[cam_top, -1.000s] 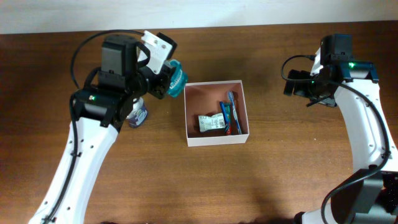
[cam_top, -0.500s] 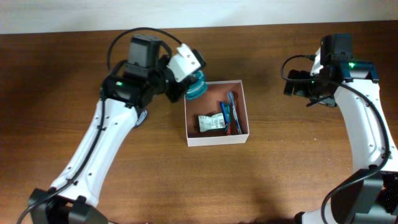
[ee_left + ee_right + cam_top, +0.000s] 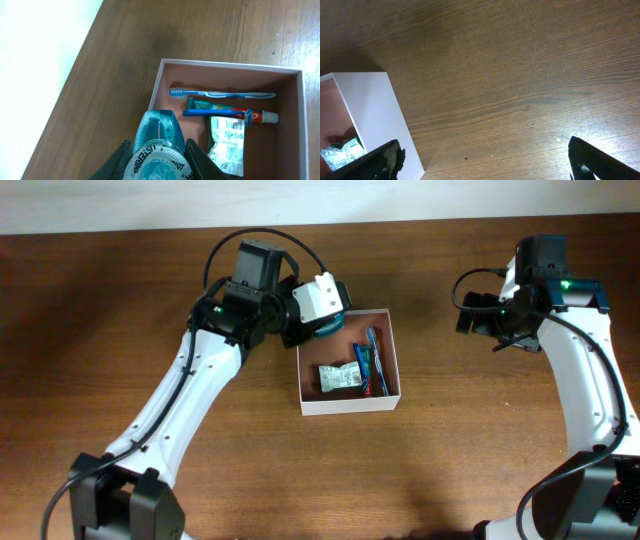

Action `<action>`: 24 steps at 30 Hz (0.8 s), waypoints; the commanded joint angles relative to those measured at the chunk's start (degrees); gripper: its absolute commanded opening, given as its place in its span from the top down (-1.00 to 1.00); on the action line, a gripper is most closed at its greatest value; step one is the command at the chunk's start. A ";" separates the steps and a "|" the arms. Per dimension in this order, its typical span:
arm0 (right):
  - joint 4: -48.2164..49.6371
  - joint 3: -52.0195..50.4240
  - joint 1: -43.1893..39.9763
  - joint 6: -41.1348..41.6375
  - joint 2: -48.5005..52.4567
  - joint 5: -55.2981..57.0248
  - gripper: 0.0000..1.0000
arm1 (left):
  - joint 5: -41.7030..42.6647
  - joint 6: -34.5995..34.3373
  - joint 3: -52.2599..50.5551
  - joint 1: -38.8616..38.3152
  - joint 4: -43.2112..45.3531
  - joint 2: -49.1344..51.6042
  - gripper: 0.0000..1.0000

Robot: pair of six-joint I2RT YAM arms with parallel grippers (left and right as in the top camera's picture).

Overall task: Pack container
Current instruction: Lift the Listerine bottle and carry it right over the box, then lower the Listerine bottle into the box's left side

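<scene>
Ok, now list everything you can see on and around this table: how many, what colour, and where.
square shallow open-top container: one, white walls, pinkish-brown inside, mid-table
plastic toothbrush: one, blue and white, in the container, nearest the wall on the right arm's side
toothpaste tube: one, green and red, in the container beside the toothbrush
crinkled sachet: one, white and green, in the container beside the toothpaste tube
clear mouthwash bottle: one, teal, held over the container's far left corner
wooden table: one, dark brown, under everything
left gripper: one, black fingers, shut on the mouthwash bottle
right gripper: one, black fingers, open, over bare wood right of the container
</scene>
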 commanded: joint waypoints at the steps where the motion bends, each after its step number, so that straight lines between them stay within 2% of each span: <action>1: 0.02 0.44 -0.22 0.33 -0.28 0.48 -0.97 | 0.90 3.63 1.86 0.20 1.27 0.59 0.70; 23: 0.02 0.44 -0.22 0.33 -0.28 0.48 -0.97 | -6.69 3.74 1.86 0.26 1.77 8.76 0.68; 24: 0.02 0.44 -0.22 0.33 -0.28 0.48 -0.97 | -6.69 3.72 1.86 0.26 1.77 8.90 0.55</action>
